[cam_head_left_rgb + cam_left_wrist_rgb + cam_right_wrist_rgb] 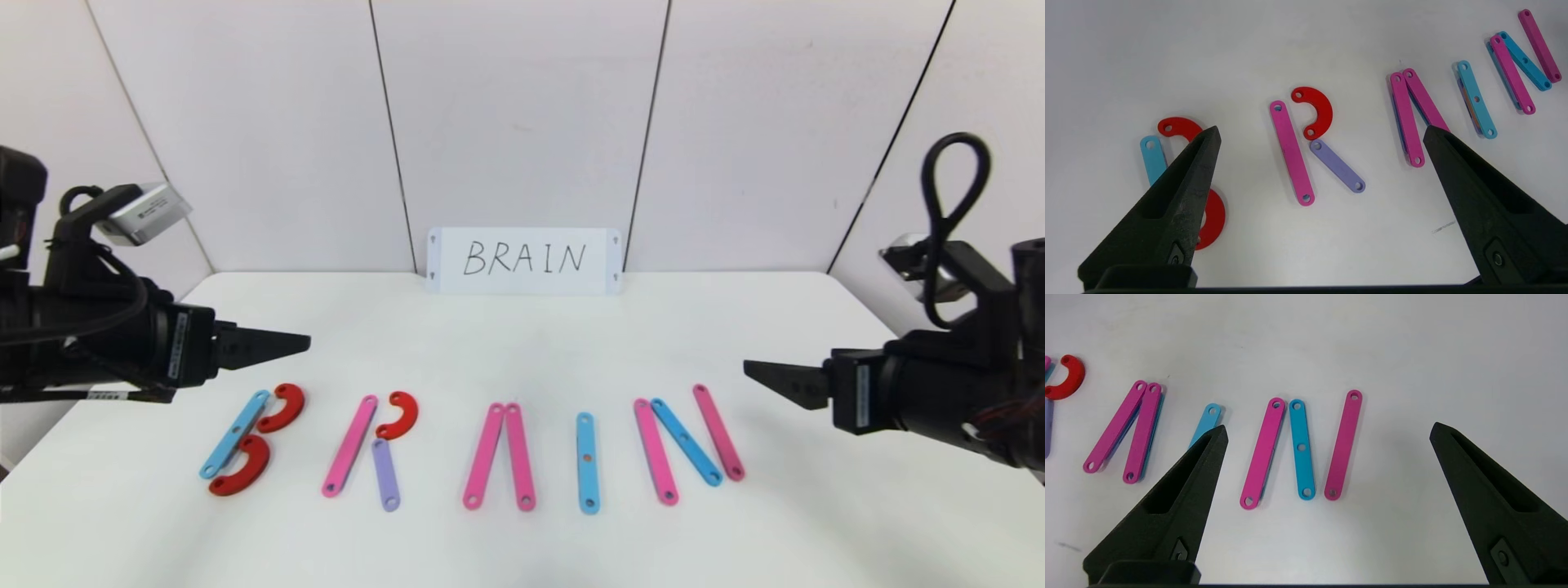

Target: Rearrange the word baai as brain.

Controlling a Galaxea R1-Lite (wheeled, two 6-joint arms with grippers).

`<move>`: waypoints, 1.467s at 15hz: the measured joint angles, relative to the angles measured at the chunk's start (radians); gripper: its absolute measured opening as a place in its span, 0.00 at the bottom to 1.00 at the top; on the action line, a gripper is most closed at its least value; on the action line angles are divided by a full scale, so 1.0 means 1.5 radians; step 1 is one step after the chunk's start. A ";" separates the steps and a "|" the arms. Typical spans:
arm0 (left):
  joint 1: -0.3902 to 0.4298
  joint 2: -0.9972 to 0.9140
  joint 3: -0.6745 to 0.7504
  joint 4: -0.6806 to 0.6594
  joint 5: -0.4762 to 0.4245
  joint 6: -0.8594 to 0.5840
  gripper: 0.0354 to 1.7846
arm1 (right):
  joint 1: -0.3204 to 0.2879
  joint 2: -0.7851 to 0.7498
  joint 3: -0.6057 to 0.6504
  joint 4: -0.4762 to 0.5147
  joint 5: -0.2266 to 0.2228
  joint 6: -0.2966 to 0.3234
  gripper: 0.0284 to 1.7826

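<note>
Five big letters lie in a row on the white table (522, 547). B is a light-blue bar (234, 434) with two red C pieces (282, 407). R is a pink bar (350, 446), a red C piece (399, 414) and a lilac bar (385, 474). A is two pink bars (500, 455). I is a light-blue bar (587, 462). N is two pink bars and a blue bar (686, 442). My left gripper (304, 343) hovers open above the B, empty. My right gripper (749, 369) hovers open to the right of the N, empty. The R (1290, 151) and N (1301, 449) show in the wrist views.
A white card handwritten BRAIN (524, 260) stands against the back wall behind the letters. White wall panels close off the back and sides. Bare table lies in front of the letters and between them and the card.
</note>
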State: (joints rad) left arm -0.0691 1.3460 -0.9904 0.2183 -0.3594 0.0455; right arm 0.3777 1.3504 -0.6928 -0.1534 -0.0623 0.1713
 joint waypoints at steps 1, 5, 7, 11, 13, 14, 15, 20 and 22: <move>0.000 -0.033 0.027 0.000 0.006 0.000 0.97 | 0.002 -0.036 0.006 0.026 0.000 0.000 0.97; 0.000 -0.170 0.119 0.012 0.013 0.000 0.97 | 0.006 -0.180 0.047 0.071 -0.004 0.001 0.97; 0.000 -0.243 0.153 0.039 0.014 0.000 0.97 | 0.005 -0.251 0.074 0.075 -0.008 0.001 0.97; 0.000 -0.395 0.199 0.105 0.024 0.000 0.97 | -0.003 -0.387 0.111 0.130 -0.011 0.001 0.97; 0.000 -0.463 0.216 0.125 0.046 0.000 0.97 | -0.028 -0.449 0.109 0.196 -0.012 0.000 0.97; 0.000 -0.491 0.223 0.127 0.062 0.000 0.97 | -0.052 -0.478 0.105 0.223 -0.013 0.000 0.97; 0.000 -0.516 0.227 0.129 0.079 -0.001 0.97 | -0.079 -0.507 0.102 0.240 -0.013 0.000 0.97; 0.008 -0.622 0.231 0.146 0.128 -0.007 0.97 | -0.210 -0.623 0.090 0.281 -0.004 -0.001 0.97; 0.013 -0.664 0.232 0.160 0.133 -0.008 0.97 | -0.227 -0.670 0.092 0.284 0.000 -0.002 0.97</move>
State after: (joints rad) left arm -0.0494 0.3502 -0.6417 0.4587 -0.1602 0.0332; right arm 0.0374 0.3449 -0.5547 0.2721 -0.0619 0.1683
